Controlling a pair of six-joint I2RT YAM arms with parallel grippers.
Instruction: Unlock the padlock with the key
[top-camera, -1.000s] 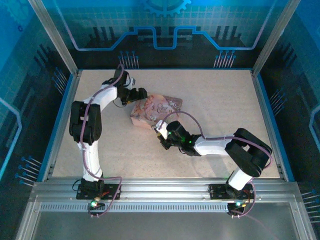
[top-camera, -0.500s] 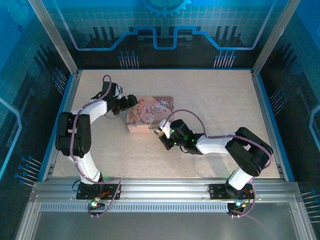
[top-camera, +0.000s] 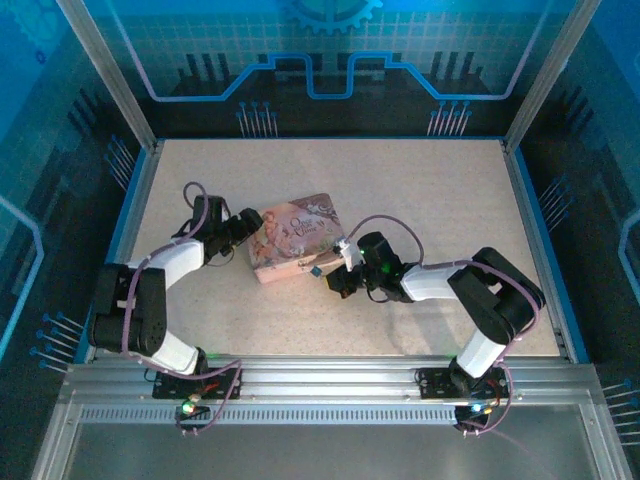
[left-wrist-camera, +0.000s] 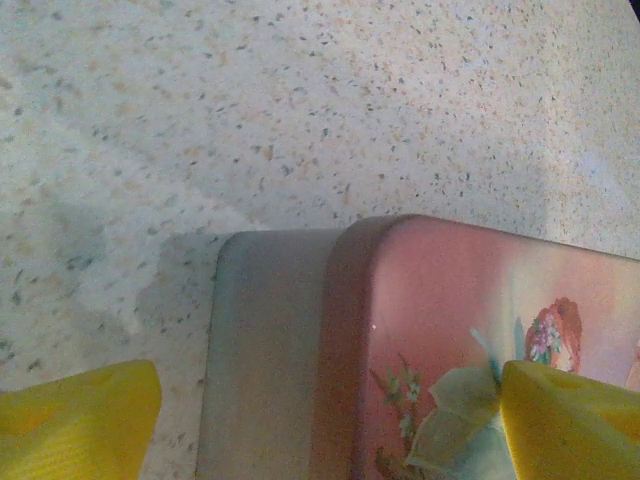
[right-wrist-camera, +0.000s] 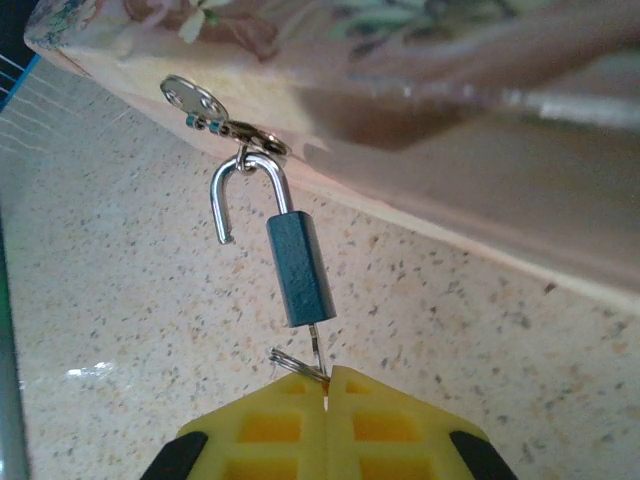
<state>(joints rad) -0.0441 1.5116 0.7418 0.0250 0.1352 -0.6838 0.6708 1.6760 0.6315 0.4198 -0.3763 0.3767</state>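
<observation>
The padlock (right-wrist-camera: 300, 270) has a teal-blue body and a silver shackle (right-wrist-camera: 245, 195). It hangs from the metal hasp (right-wrist-camera: 205, 108) of the pink picture box (right-wrist-camera: 400, 60), and one shackle leg stands free of the body. The thin key (right-wrist-camera: 316, 350) sticks in the padlock's underside, and my right gripper (right-wrist-camera: 327, 385) is shut on its head beside a small ring (right-wrist-camera: 293, 362). From above, the padlock (top-camera: 317, 268) lies at the box's near edge, just left of the right gripper (top-camera: 336, 274). My left gripper (left-wrist-camera: 325, 425) is open astride the box's left end (left-wrist-camera: 440, 300).
The pink box (top-camera: 295, 236) lies mid-table on the speckled top (top-camera: 420, 190). Blue rails and the frame (top-camera: 128, 215) border the table. The left gripper (top-camera: 242, 230) meets the box's left end, with that arm folded low along the left side.
The left arm has swung down toward the near left, and the box has turned and shifted with it. The right gripper has moved a little right and stays shut on the key.
</observation>
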